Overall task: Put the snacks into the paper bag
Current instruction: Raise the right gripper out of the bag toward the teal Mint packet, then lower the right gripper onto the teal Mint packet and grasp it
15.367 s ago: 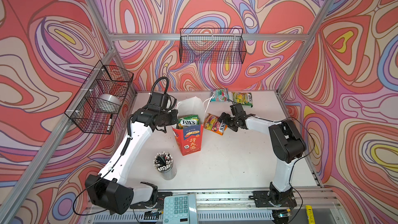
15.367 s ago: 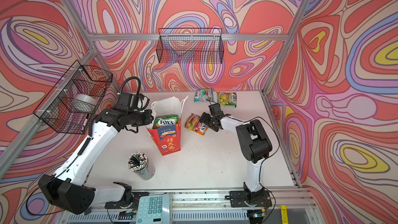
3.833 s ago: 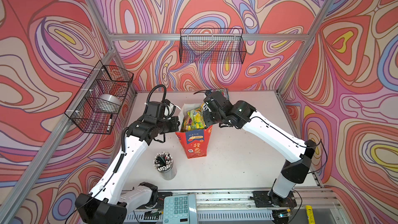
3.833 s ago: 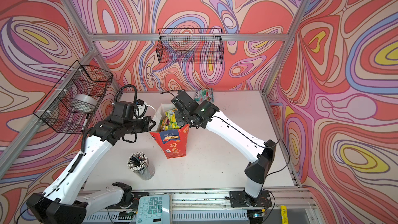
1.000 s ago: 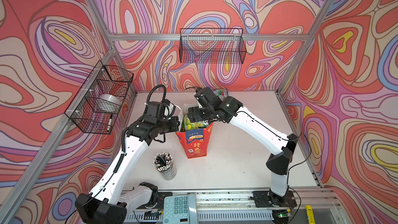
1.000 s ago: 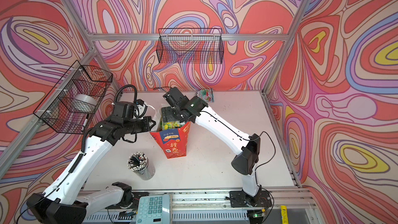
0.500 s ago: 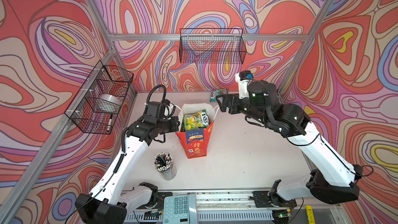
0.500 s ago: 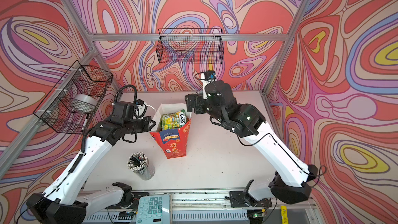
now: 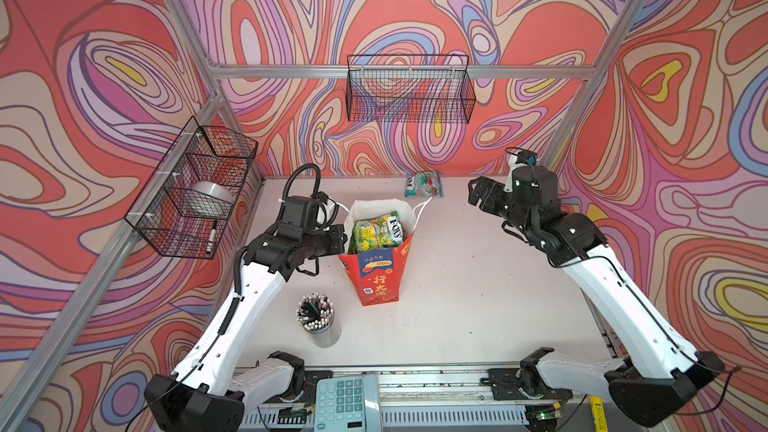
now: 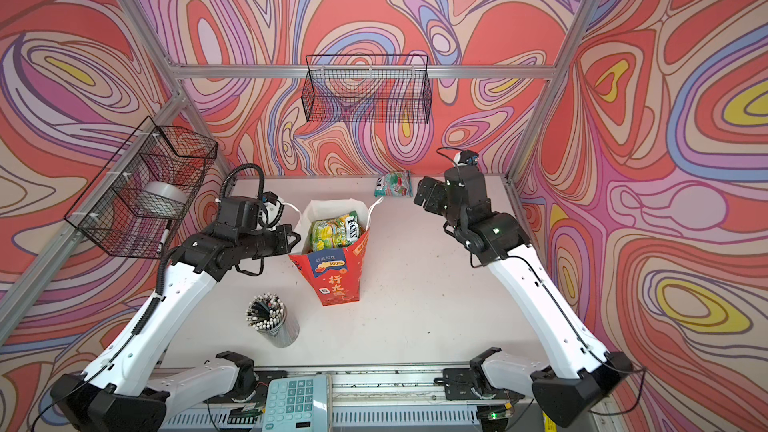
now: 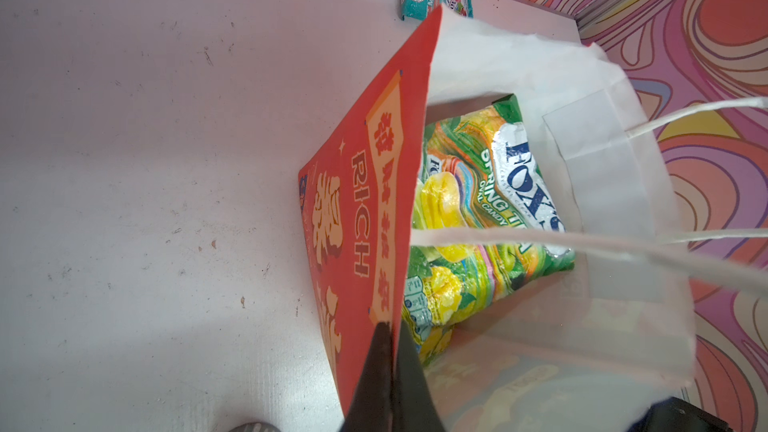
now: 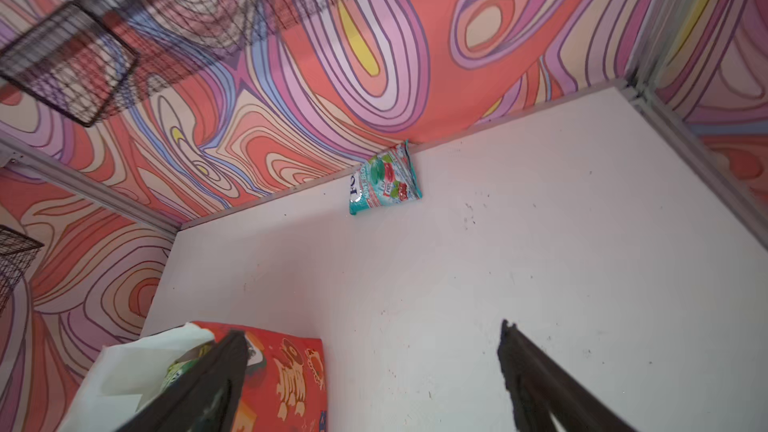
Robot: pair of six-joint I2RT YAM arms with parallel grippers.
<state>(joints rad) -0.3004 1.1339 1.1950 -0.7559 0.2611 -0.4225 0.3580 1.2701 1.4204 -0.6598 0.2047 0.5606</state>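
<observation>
My left hand (image 9: 338, 238) is pinched shut on the rim of the paper bag (image 9: 380, 280), holding its mouth wide. The bag stands upright near the middle of the surface (image 9: 478, 305). A green pouch (image 9: 376, 232) lies on top inside, close under the rim; I cannot count what sits beneath it. My right hand (image 9: 478, 196) hangs empty, jaws spread fully, over the far right part of the surface. Only the teal pouch (image 9: 424, 184) lies outside, flat at the far edge against the wall. I judge the job nearly done, with just that pouch left.
</observation>
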